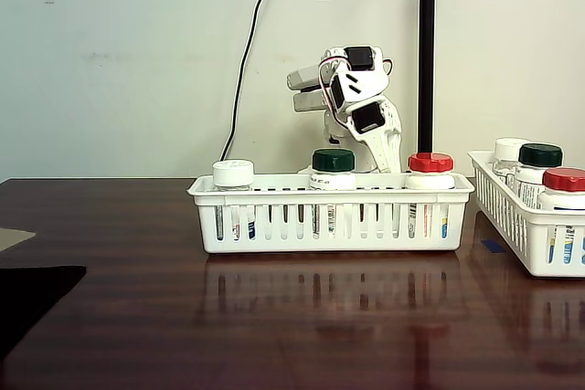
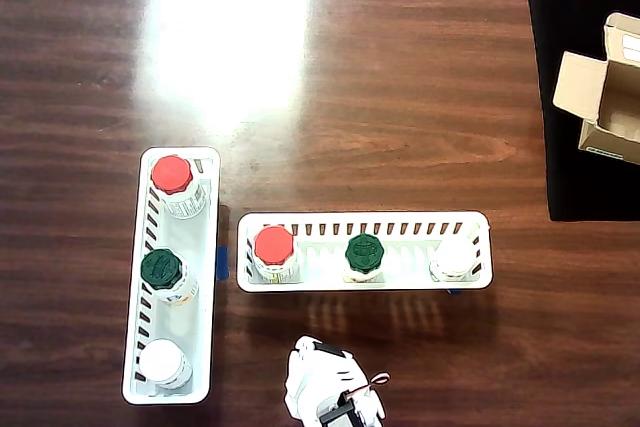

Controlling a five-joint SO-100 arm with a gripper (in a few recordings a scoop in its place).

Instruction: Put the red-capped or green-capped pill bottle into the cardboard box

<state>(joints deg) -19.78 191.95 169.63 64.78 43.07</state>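
Open cardboard box [image 2: 612, 87] — apparently empty, on black mat [image 2: 580, 167].

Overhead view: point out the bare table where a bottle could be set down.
Wide bare wood lies above both white baskets, out to the black mat under the cardboard box. Crowded: the narrow gap between the baskets, and the strip by the robot arm.

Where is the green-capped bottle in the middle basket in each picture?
Fixed view: the green-capped bottle stands at the centre of the nearer white basket, in front of the robot arm.
Overhead view: the same bottle is in the middle of the basket that lies sideways across the picture.
Shared landmark: the red-capped bottle beside it, right in the fixed view, left in the overhead view.
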